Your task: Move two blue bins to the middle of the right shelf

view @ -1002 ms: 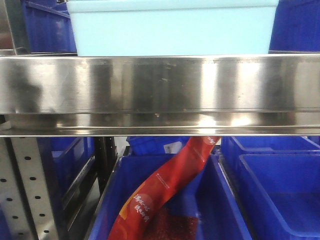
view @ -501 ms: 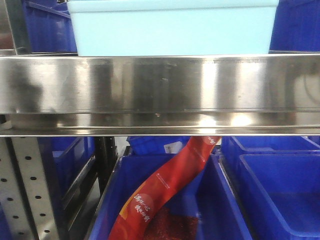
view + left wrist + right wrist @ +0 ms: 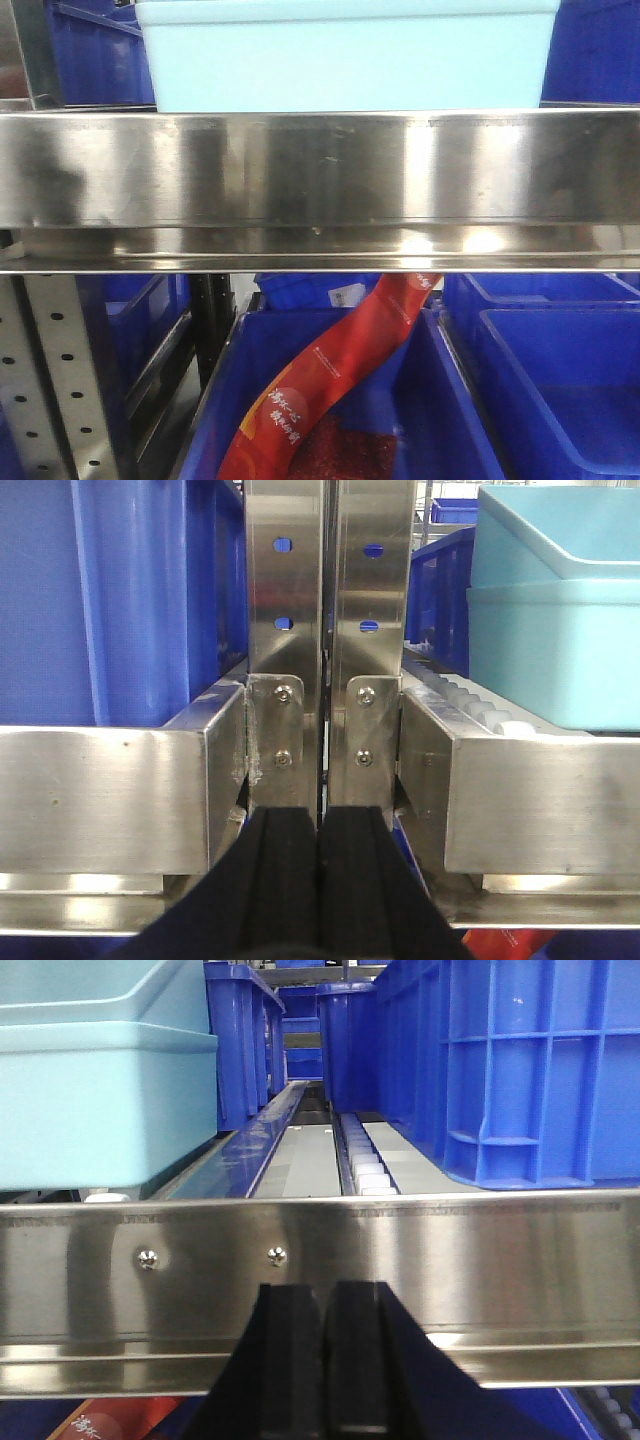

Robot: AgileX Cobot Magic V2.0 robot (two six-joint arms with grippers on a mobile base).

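Sitting on the steel shelf (image 3: 320,180), a pale blue bin (image 3: 345,60) fills the top of the front view, its base just behind the shelf's shiny front rail. From the left wrist camera it looks like two nested pale bins (image 3: 560,610), one rim lip above the other, resting on the roller track (image 3: 470,695) to the right of the paired upright posts (image 3: 330,630); a dark blue crate (image 3: 120,600) stands on the neighbouring shelf to the left of the posts. The right wrist camera shows the same pale bin (image 3: 105,1080) at the left, with tall dark blue crates (image 3: 520,1070) to the right and an open lane of rollers between them.

The left gripper (image 3: 320,880) is clenched, its black fingers pressed together with nothing between them, just in front of the posts. The right gripper (image 3: 325,1360) is likewise closed and empty, in front of the front rail (image 3: 320,1250).

On the level beneath, a red snack bag (image 3: 330,390) leans in a dark blue crate (image 3: 230,400).
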